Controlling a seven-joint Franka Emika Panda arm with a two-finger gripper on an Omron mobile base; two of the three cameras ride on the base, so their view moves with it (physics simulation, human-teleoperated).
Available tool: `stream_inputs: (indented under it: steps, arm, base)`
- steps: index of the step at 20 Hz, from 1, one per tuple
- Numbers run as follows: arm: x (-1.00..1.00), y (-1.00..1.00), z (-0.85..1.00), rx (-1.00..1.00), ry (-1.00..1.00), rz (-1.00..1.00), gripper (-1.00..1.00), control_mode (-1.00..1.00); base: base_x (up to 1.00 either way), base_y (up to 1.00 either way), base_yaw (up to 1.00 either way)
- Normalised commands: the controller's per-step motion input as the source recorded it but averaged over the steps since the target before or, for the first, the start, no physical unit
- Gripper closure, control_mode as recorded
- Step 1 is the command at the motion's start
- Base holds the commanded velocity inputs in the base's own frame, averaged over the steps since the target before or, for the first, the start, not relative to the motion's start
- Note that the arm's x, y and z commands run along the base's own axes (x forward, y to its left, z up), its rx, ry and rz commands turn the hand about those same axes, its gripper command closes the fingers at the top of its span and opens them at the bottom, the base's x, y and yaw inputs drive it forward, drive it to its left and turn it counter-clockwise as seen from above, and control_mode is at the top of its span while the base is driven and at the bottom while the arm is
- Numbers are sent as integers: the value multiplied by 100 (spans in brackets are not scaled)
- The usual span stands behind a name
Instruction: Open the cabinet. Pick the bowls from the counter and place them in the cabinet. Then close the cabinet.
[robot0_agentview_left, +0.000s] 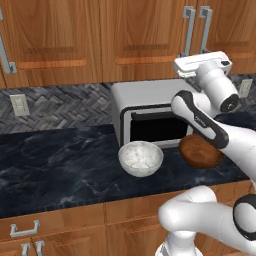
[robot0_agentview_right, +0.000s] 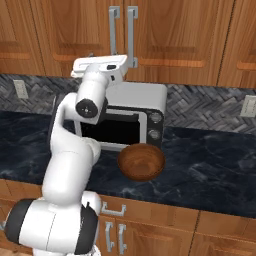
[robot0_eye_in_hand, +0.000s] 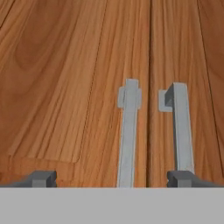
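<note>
I saw the cabinet (robot0_eye_in_hand: 74, 87) in smooth grained wood, its handles (robot0_eye_in_hand: 128, 135) in matt grey metal.

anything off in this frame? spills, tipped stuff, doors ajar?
Nothing stands out. Cabinet doors shut, handles straight. Speckled bowl and wooden bowl sit upright on the counter by the toaster oven. Gripper open, facing the handles.
</note>
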Motion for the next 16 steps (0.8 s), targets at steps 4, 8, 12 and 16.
stream_inputs:
  steps: [4, 8, 12, 16]
  arm:
    - [41, -22, 0, 0, 0, 0, -100, -100]
    - [36, -8, 0, 0, 0, 0, -100, -100]
    - [35, 0, 0, 0, 0, 0, -100, -100]
    - [38, 0, 0, 0, 0, 0, -100, -100]
  base:
    - [0, 0, 0]
    - [0, 0, 0]
    - [0, 0, 0]
    - [0, 0, 0]
